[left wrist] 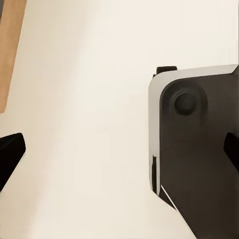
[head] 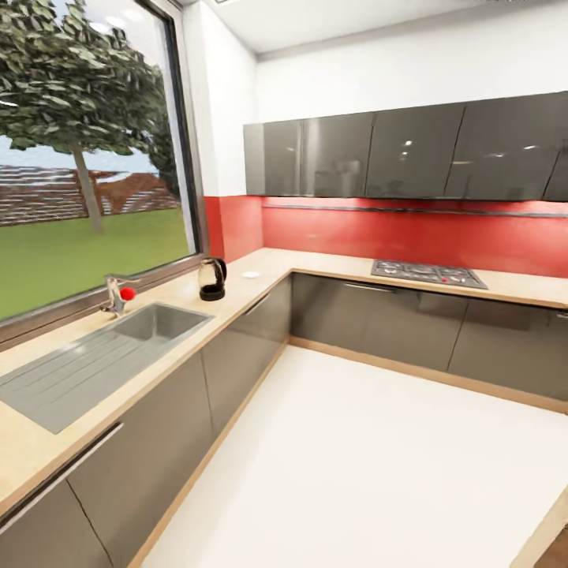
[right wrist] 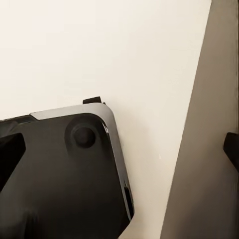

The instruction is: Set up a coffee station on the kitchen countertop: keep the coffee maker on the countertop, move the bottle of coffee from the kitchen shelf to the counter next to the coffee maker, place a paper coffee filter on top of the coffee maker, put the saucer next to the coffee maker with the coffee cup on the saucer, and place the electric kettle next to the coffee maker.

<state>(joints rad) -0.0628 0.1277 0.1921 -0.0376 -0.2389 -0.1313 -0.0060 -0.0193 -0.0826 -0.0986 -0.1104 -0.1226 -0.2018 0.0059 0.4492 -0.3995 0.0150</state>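
Both hands hang over the white floor, left hand and right hand spread wide and empty, carried low for travel. Electric kettle stands far ahead of them on the countertop, beside the sink, awaiting pickup.

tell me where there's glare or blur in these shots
Head view: small white glints sit on the glossy upper cabinets, daylight comes through the window, and the kettle looks soft-edged. Left wrist view: the pale floor is nearly washed out. Right wrist view: the robot's dark base shows a faint sheen.
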